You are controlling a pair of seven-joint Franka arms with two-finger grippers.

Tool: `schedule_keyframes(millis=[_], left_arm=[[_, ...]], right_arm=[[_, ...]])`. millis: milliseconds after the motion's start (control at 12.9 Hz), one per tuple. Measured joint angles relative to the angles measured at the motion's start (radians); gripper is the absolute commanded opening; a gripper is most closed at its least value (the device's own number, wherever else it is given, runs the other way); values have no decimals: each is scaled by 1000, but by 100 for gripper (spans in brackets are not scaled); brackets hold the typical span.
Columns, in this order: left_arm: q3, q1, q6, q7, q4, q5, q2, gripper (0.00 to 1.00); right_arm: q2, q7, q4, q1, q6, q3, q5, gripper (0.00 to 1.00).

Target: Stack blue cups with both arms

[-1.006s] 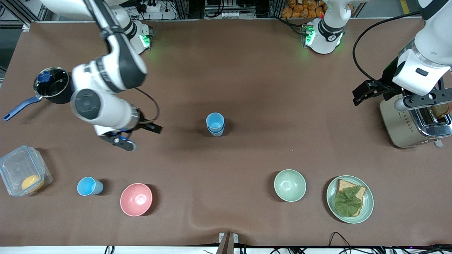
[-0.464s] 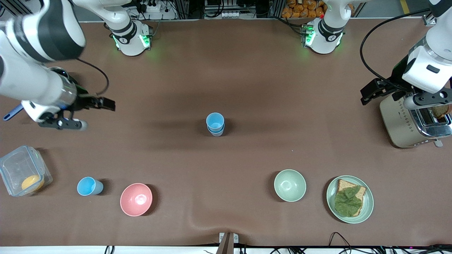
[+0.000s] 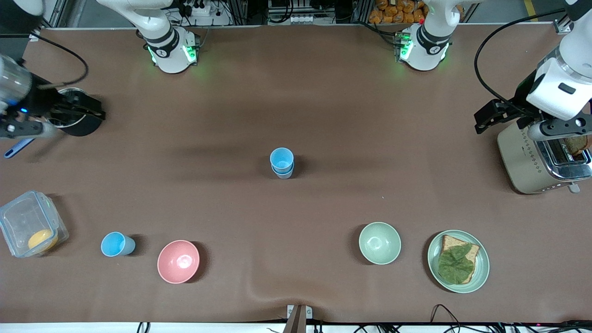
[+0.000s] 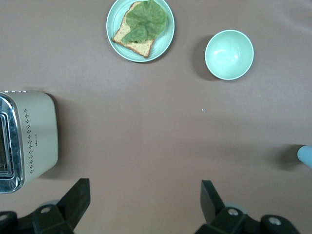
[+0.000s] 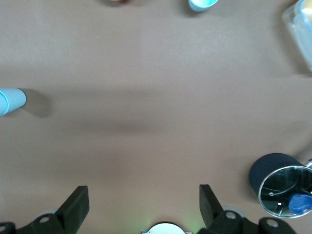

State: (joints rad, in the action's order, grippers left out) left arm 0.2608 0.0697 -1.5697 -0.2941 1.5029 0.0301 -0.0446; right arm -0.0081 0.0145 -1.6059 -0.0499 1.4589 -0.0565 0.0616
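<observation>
already two blue cups (image 3: 281, 163) sit nested mid-table, a third blue cup (image 3: 117, 244) beside the pink bowl (image 3: 178, 261). left gripper (image 4: 145, 202) hangs spread wide over the toaster (image 3: 541, 159); right gripper (image 5: 141, 207), released, over the saucepan (image 3: 76, 113).

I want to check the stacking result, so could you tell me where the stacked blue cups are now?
In the front view the stacked blue cups stand upright mid-table, apart from everything, farther from the camera than the green bowl.
</observation>
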Motion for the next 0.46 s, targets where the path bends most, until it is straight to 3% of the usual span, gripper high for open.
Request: schedule_keyframes(millis=[464], left_arm=[[-1, 23, 18, 16, -11, 0, 8, 100]], right_arm=[[-2, -2, 89, -37, -7, 0, -5, 100]])
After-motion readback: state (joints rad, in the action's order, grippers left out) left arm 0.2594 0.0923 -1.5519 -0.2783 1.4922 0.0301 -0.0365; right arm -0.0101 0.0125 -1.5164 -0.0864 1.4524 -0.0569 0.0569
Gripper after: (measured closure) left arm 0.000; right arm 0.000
